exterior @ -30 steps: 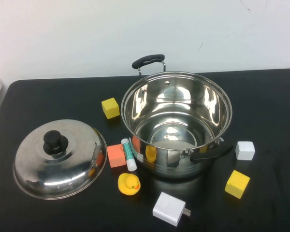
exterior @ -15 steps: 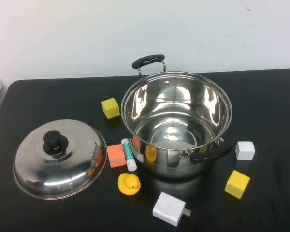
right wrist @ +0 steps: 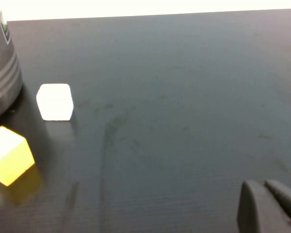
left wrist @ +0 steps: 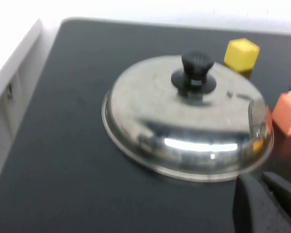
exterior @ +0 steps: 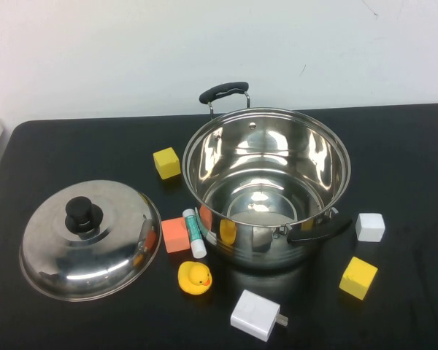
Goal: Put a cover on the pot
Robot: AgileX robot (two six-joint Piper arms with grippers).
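Nothing has shifted over the last second: your pot point(exterior: 266, 186) sits open mid-surface, its lid point(exterior: 91, 238) apart to its left. Left tool point(left wrist: 270, 204) and right tool point(right wrist: 269, 206) both closed, empty; covering hasn't started.

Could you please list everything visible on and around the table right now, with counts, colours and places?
pot: 1, shiny steel with black handles, centre of table, open, nothing visible inside.
lid: 1, steel dome with black knob, left of pot, flat on table.
yellow blocks: 2, one at pot's far left, one near right.
orange block: 1, between lid and pot.
white block: 1, right of pot.
glue stick: 1, teal and white, against pot.
rubber duck: 1, yellow, near side.
charger: 1, white, near edge.
table: 1, black.
left gripper: near lid, shut.
right gripper: over bare table, shut.
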